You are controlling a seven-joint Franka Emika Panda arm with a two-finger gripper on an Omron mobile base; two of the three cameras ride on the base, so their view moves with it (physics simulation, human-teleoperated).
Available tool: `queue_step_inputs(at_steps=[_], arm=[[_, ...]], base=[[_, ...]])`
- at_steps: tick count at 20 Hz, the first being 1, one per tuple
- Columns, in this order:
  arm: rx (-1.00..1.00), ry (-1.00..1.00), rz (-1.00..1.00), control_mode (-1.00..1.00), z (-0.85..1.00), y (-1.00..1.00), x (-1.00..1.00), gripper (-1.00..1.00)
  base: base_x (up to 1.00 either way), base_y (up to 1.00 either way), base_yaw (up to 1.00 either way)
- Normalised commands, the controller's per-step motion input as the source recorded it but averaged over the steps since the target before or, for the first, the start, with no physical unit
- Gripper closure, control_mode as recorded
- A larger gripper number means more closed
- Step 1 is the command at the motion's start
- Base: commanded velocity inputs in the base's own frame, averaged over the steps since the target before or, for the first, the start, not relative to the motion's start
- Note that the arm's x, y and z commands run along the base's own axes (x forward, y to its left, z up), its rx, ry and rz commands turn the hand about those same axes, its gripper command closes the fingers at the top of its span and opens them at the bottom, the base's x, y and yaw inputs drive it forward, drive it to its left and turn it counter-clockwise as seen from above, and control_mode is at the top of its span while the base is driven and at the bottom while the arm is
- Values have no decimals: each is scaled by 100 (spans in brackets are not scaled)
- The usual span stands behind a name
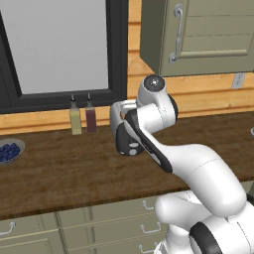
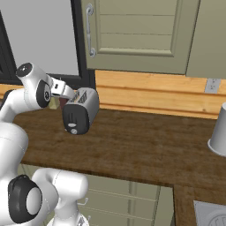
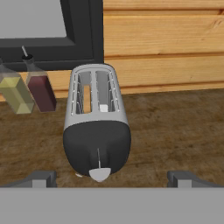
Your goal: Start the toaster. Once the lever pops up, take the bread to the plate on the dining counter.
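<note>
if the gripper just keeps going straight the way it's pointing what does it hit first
Most likely the toaster. In the hand view it sits centred between the open gripper tips, black front panel nearest, so the panel or top edge probably gets met first. Exact depth is unclear.

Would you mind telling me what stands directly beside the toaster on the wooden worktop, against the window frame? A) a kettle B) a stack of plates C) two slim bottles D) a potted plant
C: in the hand view, two slim bottles, one yellowish and one dark red, stand just beside the toaster below the dark window frame.
</note>
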Motion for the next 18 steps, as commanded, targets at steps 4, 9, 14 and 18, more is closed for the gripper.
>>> queue_step_inputs(at_steps=[4,9,14,18], arm=[[0,0,0,-100,0,0,0,-100],[0,0,0,-100,0,0,0,-100],[0,0,0,-100,0,0,0,-100],[0,0,0,-100,0,0,0,-100]], base=[[0,0,0],[0,0,0],[0,0,0],[0,0,0]])
